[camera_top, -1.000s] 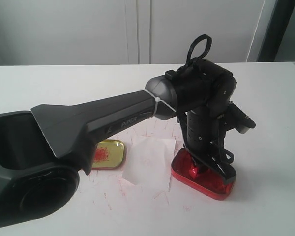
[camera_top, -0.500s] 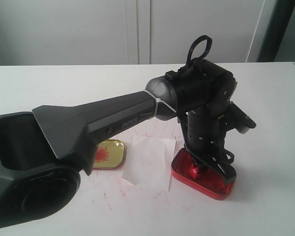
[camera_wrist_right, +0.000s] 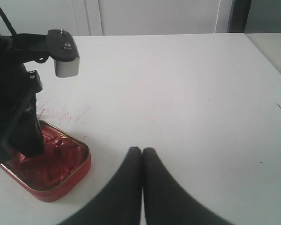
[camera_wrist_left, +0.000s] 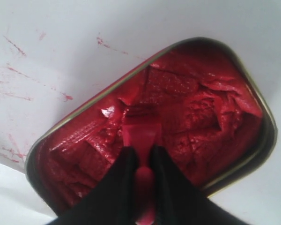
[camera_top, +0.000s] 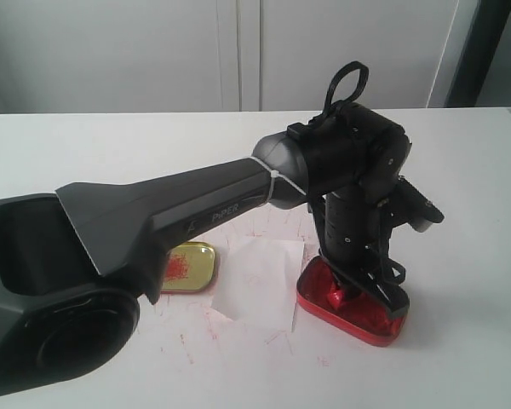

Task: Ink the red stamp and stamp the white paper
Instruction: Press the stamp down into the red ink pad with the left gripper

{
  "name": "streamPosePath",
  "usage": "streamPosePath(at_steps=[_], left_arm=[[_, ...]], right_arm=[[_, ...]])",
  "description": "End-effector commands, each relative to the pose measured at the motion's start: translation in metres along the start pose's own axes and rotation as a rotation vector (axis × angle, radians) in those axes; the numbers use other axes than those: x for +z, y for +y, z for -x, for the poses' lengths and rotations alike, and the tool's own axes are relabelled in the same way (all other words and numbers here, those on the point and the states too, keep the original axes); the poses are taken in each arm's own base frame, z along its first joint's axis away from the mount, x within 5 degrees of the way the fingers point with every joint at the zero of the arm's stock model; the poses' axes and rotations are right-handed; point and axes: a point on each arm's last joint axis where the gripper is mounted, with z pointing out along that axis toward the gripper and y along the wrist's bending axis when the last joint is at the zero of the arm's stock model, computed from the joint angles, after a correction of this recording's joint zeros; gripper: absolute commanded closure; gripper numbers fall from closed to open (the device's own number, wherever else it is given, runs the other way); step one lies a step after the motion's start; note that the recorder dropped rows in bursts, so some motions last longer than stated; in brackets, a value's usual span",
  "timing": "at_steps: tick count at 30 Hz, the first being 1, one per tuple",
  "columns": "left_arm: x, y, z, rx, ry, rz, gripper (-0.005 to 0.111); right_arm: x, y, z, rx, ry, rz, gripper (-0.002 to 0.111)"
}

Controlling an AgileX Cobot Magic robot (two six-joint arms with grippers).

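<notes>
Left gripper is closed partway, its two black fingers clamped on the narrow handle of the red stamp. It holds the stamp upright and points straight down over the tin of red ink paste. The stamp's wider base is pressed into the paste near the middle of the tin, where the surrounding paste is rough and churned up. The fingers themselves stand just above the paste, and whether they touch it cannot be told.

The tin is rectangular with rounded corners and a thin metal rim, and it lies flat on the white surface, well in from the far edge that runs along the pale cabinets. The white paper lies flat just beside the tin, between it and a shallow gold tray that has a red smear in it. The paper's edge comes right up to the tin, but whether the two touch is not clear. Thin red scratch marks are scattered over the surface around the paper and the tin.

The right gripper is away from all this, over a bare part of the surface to the side of the tin. Its fingers are pressed together with nothing between them.
</notes>
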Motion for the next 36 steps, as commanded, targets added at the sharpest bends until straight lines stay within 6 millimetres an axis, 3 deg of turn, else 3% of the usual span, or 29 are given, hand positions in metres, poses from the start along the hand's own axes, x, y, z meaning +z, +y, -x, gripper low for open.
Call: streamPosePath(at_steps=[1, 26, 36], left_arm=[[0.028, 0.002, -0.013, 0.019, 0.136, 0.018, 0.107], [-0.034, 0.004, -0.004, 0.022, -0.042, 0.072, 0.107], [-0.044, 0.005, -0.003, 0.022, -0.068, 0.078, 0.107]], right_arm=[[0.0, 0.0, 0.0, -0.007, -0.013, -0.004, 0.108], [0.0, 0.0, 0.0, -0.007, -0.013, -0.004, 0.108], [0.0, 0.0, 0.0, -0.007, -0.013, -0.004, 0.108]])
